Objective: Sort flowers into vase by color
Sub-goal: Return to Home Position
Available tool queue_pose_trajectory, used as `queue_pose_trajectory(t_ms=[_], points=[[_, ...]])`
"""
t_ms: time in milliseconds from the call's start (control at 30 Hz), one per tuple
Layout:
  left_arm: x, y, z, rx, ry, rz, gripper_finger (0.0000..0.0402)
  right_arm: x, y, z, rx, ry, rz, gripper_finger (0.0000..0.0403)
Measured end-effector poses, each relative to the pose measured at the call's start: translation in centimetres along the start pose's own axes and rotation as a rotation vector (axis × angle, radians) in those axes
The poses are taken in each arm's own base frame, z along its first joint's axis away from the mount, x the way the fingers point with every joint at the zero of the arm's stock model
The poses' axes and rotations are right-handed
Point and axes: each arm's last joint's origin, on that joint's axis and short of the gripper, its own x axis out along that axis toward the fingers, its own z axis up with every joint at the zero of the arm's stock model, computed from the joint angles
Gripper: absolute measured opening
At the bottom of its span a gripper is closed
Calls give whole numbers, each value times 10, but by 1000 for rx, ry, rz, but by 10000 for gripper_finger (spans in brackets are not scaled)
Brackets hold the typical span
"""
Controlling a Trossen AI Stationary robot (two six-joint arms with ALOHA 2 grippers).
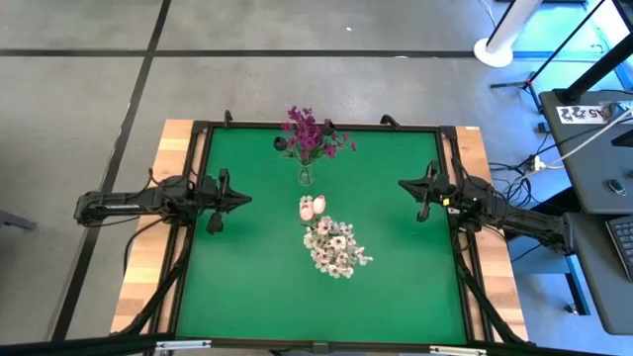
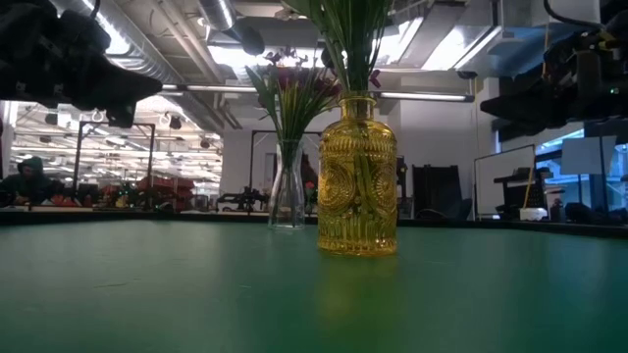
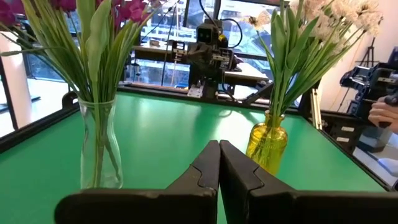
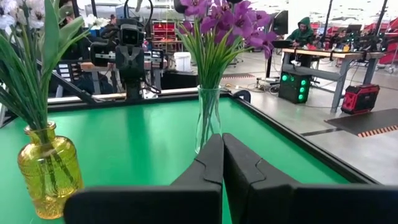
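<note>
Magenta-purple flowers (image 1: 312, 132) stand with their green stems in a clear glass vase (image 3: 99, 146), near the table's far edge. White blossoms and pink tulip buds (image 1: 331, 237) stand in a yellow glass vase (image 2: 357, 176) at the table's middle. Both vases rest upright on their bases. My left gripper (image 3: 219, 163) hovers at the table's left side, shut and empty. My right gripper (image 4: 222, 155) hovers at the right side, shut and empty. Both are well away from the vases.
The green table mat (image 1: 257, 277) has a black raised frame (image 1: 316, 126) around it. The two vases stand close together along the table's middle line. A person sits at a desk in the room behind (image 4: 303, 28). A hand (image 3: 382, 112) shows beyond the table's edge.
</note>
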Motion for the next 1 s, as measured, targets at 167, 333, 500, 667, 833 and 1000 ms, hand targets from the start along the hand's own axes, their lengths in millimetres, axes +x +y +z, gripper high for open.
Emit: queue_pose_trajectory(t_ms=[167,333,500,667,833,1000], points=[[0,0,0,4,-1,0,0,0,0,0,7,2,6,1],[0,0,0,20,0,4,0,0,0,1,16,3,5,1],[0,0,0,14,0,4,0,-1,0,5,8,-6,4,1],[0,0,0,15,0,4,0,-1,0,6,8,-17,-9,1],[0,0,0,14,1,4,0,0,0,1,32,-1,-5,1],[0,0,0,-5,1,5,0,0,0,0,34,6,-9,1]])
